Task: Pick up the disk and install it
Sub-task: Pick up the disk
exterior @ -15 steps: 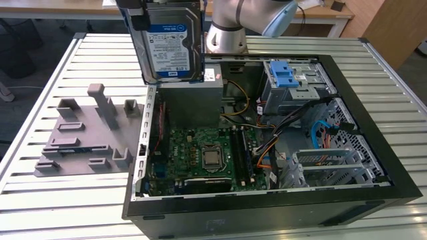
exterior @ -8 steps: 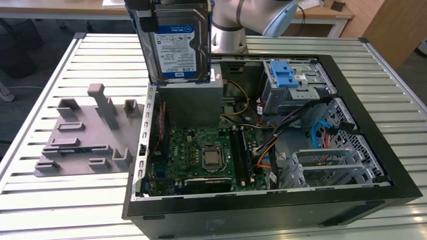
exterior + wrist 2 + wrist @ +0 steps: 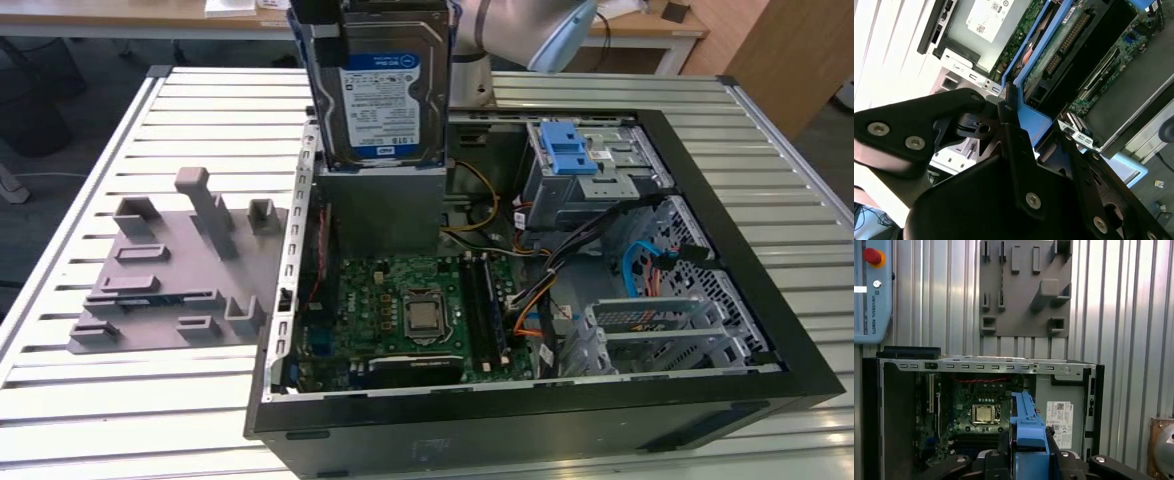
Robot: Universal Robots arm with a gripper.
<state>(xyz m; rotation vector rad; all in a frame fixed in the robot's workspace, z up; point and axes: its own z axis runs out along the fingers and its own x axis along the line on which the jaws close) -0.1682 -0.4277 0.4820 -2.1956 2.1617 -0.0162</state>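
Note:
The disk point(image 3: 380, 100), a silver hard drive with a blue-and-white label and a blue plastic frame, hangs upright in the air above the rear part of the open computer case point(image 3: 534, 420). My gripper point(image 3: 1036, 125) is shut on the disk's upper end, its black fingers point(image 3: 1006, 112) clamping the blue frame point(image 3: 1028, 422) from both sides. In the first wrist view the frame's edge points down toward the case, over the gap between the motherboard point(image 3: 981, 412) and the grey box point(image 3: 1059, 400). The disk touches nothing below it.
Inside the case lie the motherboard point(image 3: 420, 315), a silver drive cage with a blue latch point(image 3: 574, 155) and loose cables point(image 3: 641, 265). A grey fixture plate point(image 3: 167, 275) lies on the slatted table point(image 3: 80, 400) at the exterior view's left. A pendant with a red button point(image 3: 871, 290) rests off to the case's left.

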